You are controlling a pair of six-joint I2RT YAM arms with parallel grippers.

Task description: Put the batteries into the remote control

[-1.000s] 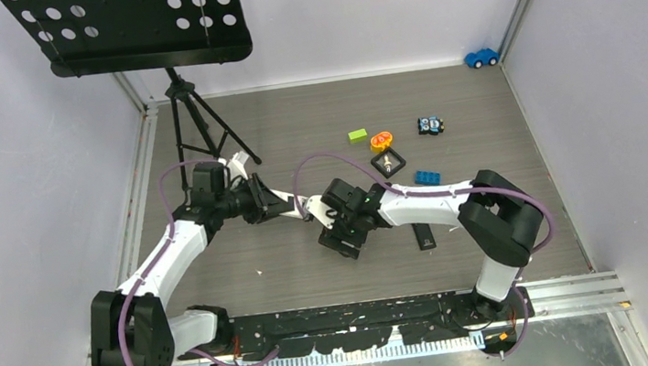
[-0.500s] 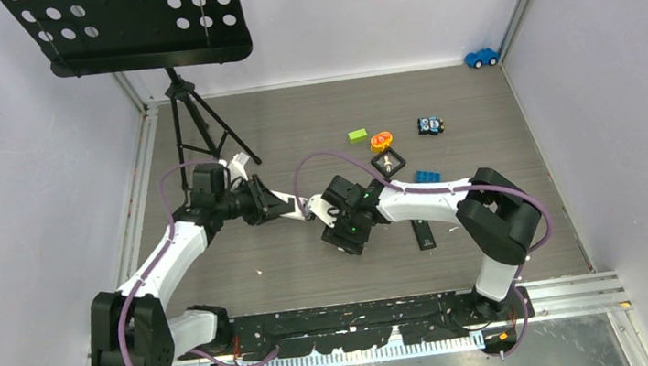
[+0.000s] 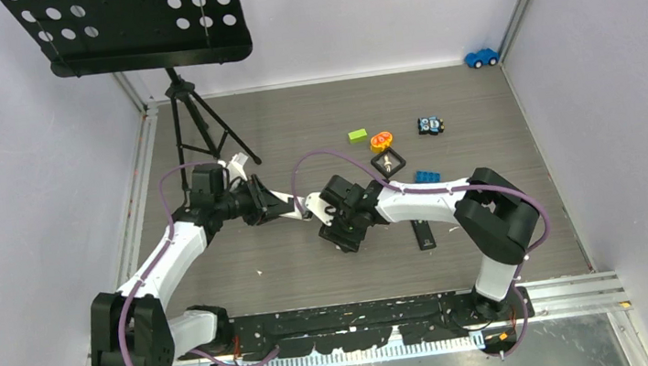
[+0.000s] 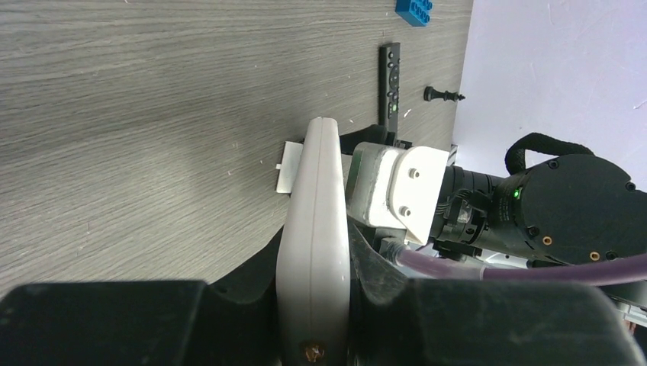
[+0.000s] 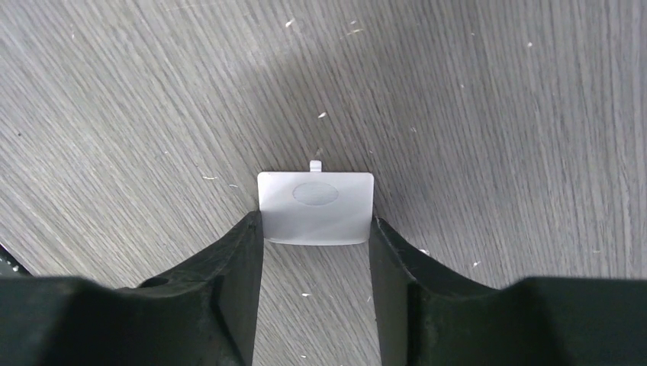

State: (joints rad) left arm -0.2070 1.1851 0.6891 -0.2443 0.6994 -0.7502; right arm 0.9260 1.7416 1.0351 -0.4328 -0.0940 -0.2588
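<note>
The left gripper (image 4: 314, 284) is clamped on the white remote (image 4: 317, 198), which stands on edge and runs out toward 12 o'clock in the wrist view. From above, that puts the remote just left of the table's (image 3: 295, 122) middle, at about 9 o'clock from the right arm's wrist.

Now the right gripper (image 5: 317, 232): its two fingers sit on either side of the small grey battery cover (image 5: 317, 210). Each one is pressed against a side edge, and the cover's little tab points to 12 o'clock. That reads as a pinch on the cover, though I can't tell whether it is off the wood or lying flat on it.

As for the batteries, I can't find them in any view. A slim black remote (image 3: 423, 234) lies at 4 o'clock from the centre, and a blue brick (image 3: 427, 177) sits above it.

The cover looks thin, stiff and very light, and its smooth plastic could skate on the tabletop. The side edges are the sensible hold, because the tab looks easy to snap. The remote is a light hard shell, and a grip near its lower end leaves the battery bay end free. The batteries should be smooth and likely to roll, so I'd take them across the middle.
</note>
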